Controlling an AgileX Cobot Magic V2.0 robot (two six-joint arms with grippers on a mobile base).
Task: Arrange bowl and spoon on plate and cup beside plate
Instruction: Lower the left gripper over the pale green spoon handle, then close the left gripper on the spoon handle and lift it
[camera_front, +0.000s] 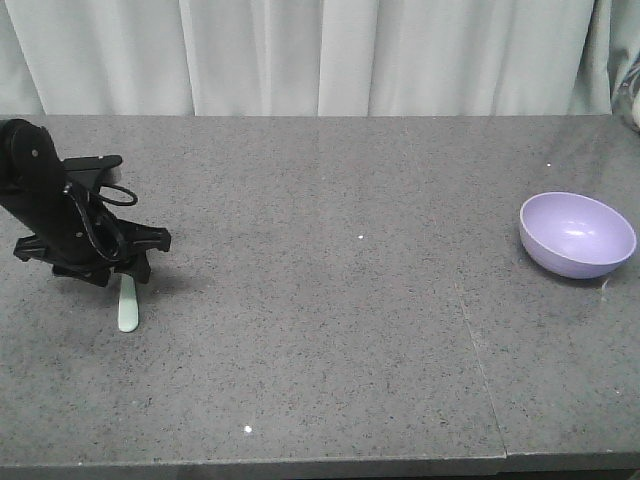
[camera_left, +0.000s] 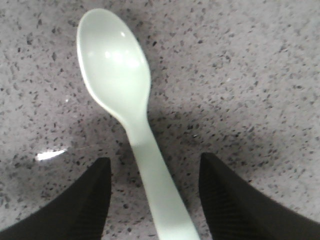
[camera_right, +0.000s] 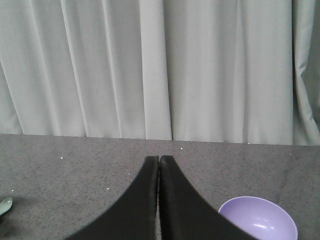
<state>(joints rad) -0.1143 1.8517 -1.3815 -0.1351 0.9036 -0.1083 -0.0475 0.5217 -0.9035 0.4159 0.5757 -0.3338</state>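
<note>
Well, the bench (camera_front: 330, 330) is a grey speckled stone slab running the full width. A thin seam (camera_front: 480, 370) crosses it toward the right, and pale pleated curtains (camera_front: 300, 55) hang just behind its far edge.

Only the front view takes in both ends. The purple bowl (camera_front: 577, 235) sits upright and empty far to the right, well apart from the mint-green spoon (camera_front: 127, 305). The spoon lies near the left end, with one end poking out from under the black left arm.

The left wrist view gives what that arm hides. The spoon lies flat, hollow side up, its handle running between the two fingers of the left hand (camera_left: 155, 160). The hand is spread wide, with bare bench on either side of the handle, and grips nothing.

The right wrist view faces the curtains. The right hand (camera_right: 159, 165) has its fingers pressed together with nothing between them. The bowl shows at lower right and a sliver of spoon at the left edge.
</note>
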